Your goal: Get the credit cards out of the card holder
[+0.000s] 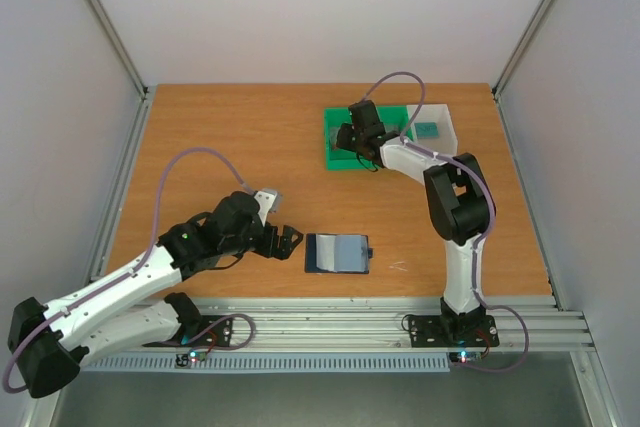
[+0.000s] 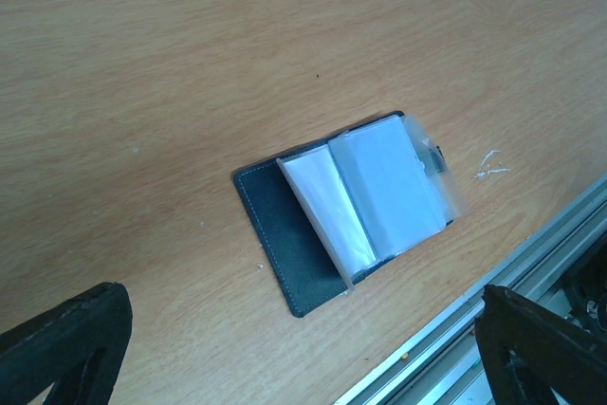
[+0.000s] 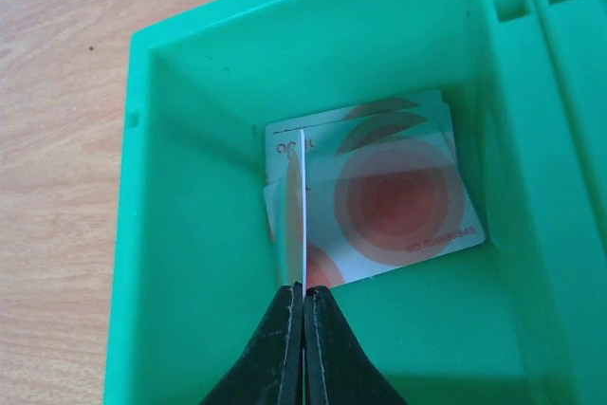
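Black fingertips of my right tool (image 3: 303, 303) are pressing together on a thin glossy plastic card (image 3: 302, 201), which is standing on edge inside a green moulded plastic bin (image 3: 190, 234). 3 red-and-white plastic credit cards (image 3: 408, 201) are lying flat and overlapping on its floor, right under it. My left tool (image 1: 287, 239) is hanging spread wide just beside the dark navy folding card holder (image 2: 285, 244), which is lying open on the orange wood-grain worktop (image 2: 142, 92), well apart from the bin.

I am judging the release as the risky part: a slick, stiff card let go on edge could be leaning against the smooth bin wall or skating across the 3 glossy faces below instead of settling flat. Near the holder, the danger is sliding: it is light and flat, its clear floppy sleeves (image 2: 379, 192) are offering little to bite, and a spread finger nudging it could be pushing it toward the metal rail (image 2: 560, 239). Whether any card is sitting in those sleeves I cannot tell.
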